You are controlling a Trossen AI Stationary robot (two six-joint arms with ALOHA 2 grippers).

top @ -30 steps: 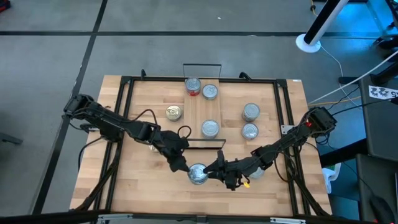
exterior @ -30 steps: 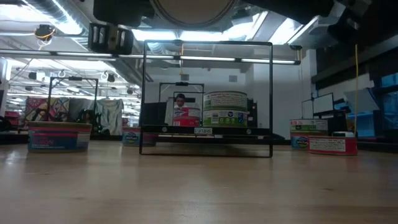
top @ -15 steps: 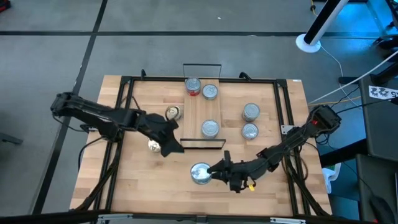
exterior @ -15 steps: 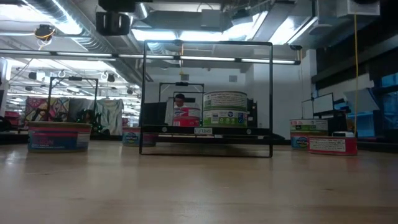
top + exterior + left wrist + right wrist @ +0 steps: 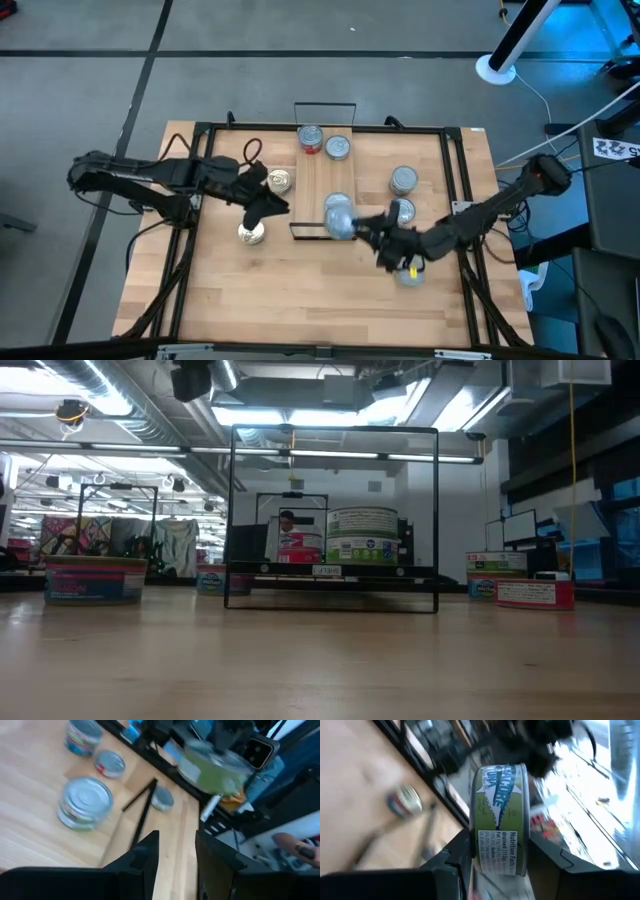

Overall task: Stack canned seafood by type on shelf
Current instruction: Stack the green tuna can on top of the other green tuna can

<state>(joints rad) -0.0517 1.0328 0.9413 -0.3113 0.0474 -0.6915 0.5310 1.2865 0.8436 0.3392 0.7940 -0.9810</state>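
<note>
Right gripper [image 5: 357, 226]: clamped on a short round green-labelled tin with a silver top [image 5: 339, 219], one dark finger on each flat face as the right wrist view shows [image 5: 498, 817]. In the high view this tin is held clear of the wood, above the near end of the narrow light-wood shelf board with black wire end frames [image 5: 322, 168], and it partly covers another silver-topped tin [image 5: 335, 202] lying on that board.

Left gripper [image 5: 272, 207]: its dark fingers [image 5: 150, 855] stand a little apart with only bare wood visible between them; nothing is held. It sits over the table left of the shelf, between a gold-topped tin [image 5: 279, 181] and a second gold-topped tin [image 5: 251, 234] nearer the front edge.

Shelf contents, far end: a red-labelled tin [image 5: 311, 139] and a silver-topped tin [image 5: 338, 148] side by side; the low view shows them behind the near wire frame [image 5: 333, 519].

Off the shelf, right side: two silver-topped tins [image 5: 403, 180] [image 5: 403, 211], one behind the other, and a further tin [image 5: 411, 274] partly under the right arm, on the light wooden tabletop [image 5: 300, 295]
</note>
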